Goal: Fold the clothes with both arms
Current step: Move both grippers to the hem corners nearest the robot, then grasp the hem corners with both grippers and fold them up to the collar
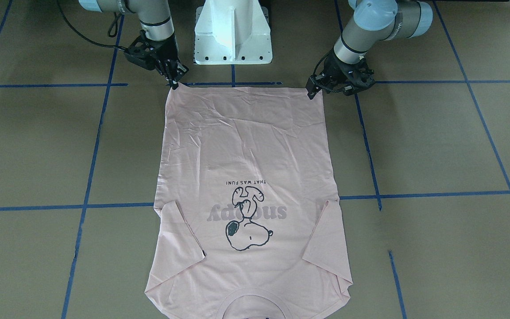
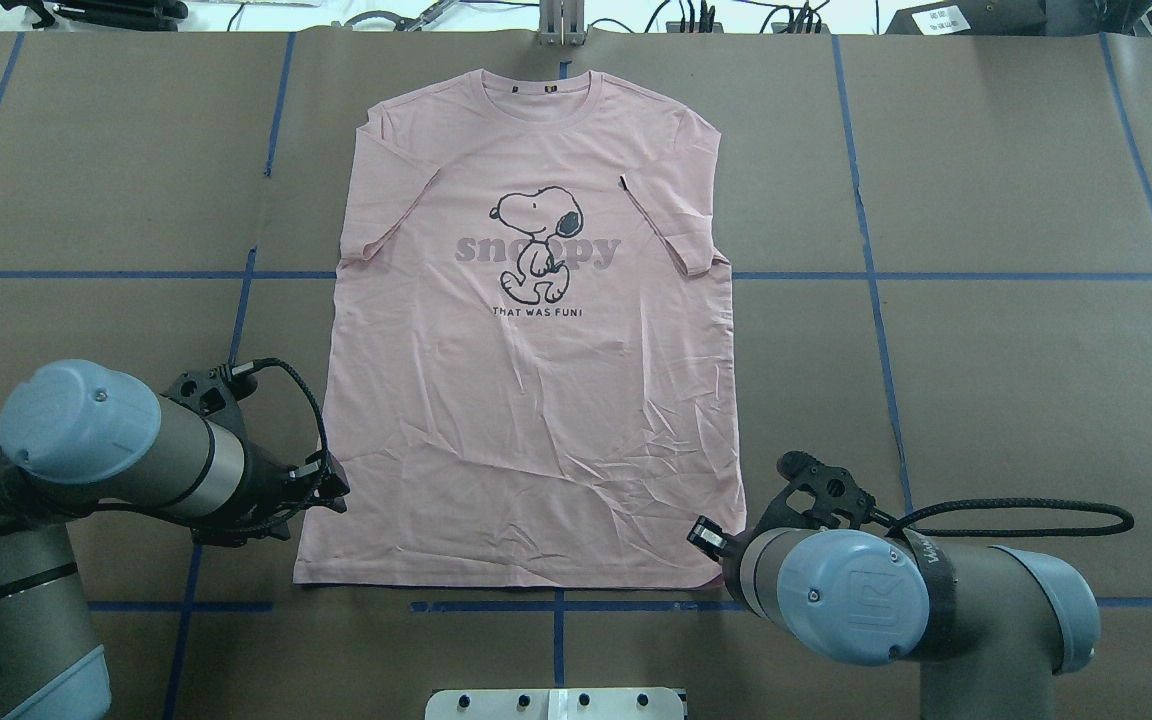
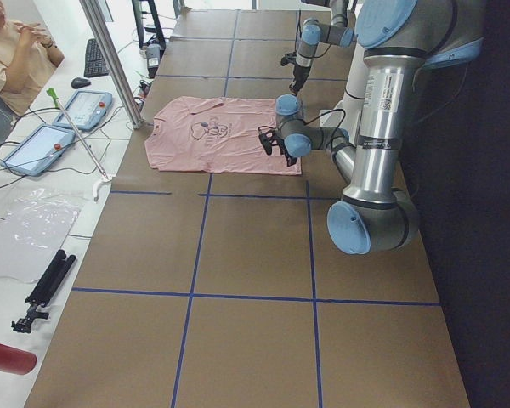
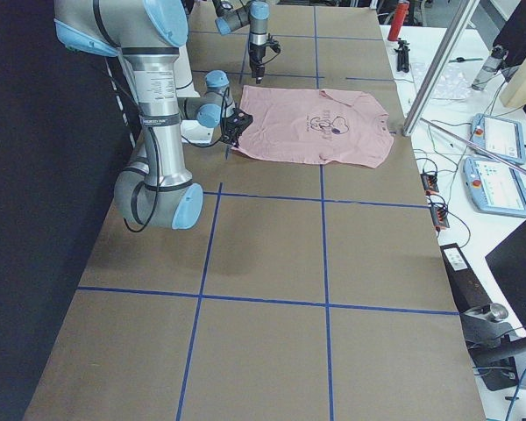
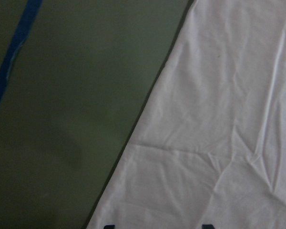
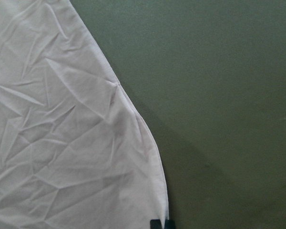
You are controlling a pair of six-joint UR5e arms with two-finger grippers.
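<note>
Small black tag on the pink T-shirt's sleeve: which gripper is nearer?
Right. The right gripper sits at the pink T-shirt's hem corner on the small black tag's side; the left gripper is at the opposite hem corner.

The left arm [image 1: 385, 20] comes in at the upper right of the front view. Its forearm slants down toward the middle, and the left gripper [image 1: 313, 91] hangs low, just above the surface. On its wrist camera the two fingertips [image 5: 207, 226] sit well apart along the bottom edge, so the jaws are spread. The right arm [image 1: 151, 15] enters at the upper left and drops steeply, and the right gripper [image 1: 174, 83] tapers to a point at the surface. Its fingertips [image 6: 155, 223] are nearly together, pinched on the edge of the T-shirt [image 1: 246, 146]. From behind, both arms fill the lower corners, forearms angled inward.
</note>
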